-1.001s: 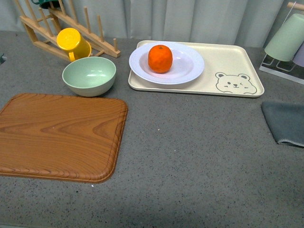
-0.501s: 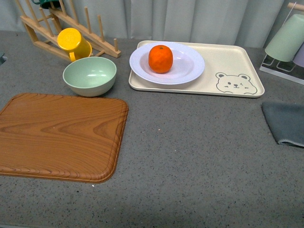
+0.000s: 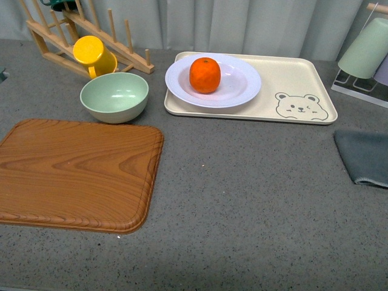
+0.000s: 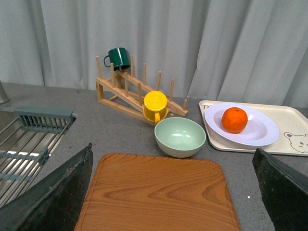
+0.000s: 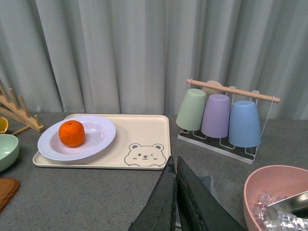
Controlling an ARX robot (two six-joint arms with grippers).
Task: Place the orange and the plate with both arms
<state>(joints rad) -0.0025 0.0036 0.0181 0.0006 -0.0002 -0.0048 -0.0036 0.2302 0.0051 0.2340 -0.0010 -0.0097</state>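
The orange [image 3: 204,74] sits in the white plate [image 3: 242,85], which rests on the left part of the beige bear tray [image 3: 291,82] at the back of the table. Both also show in the left wrist view: orange [image 4: 234,120], plate [image 4: 262,132]; and in the right wrist view: orange [image 5: 71,133], plate [image 5: 98,137]. Neither arm shows in the front view. My left gripper [image 4: 173,192] is open and empty, its fingers [image 4: 57,192] wide apart over the wooden board [image 4: 159,197]. My right gripper [image 5: 175,166] is shut and empty, well back from the tray.
A pale green bowl [image 3: 114,96] and yellow mug [image 3: 93,54] stand by a wooden rack [image 3: 85,36]. A grey cloth [image 3: 367,154] lies at right. A cup stand [image 5: 221,118], a pink bowl [image 5: 279,197] and a sink grate [image 4: 29,144] are nearby.
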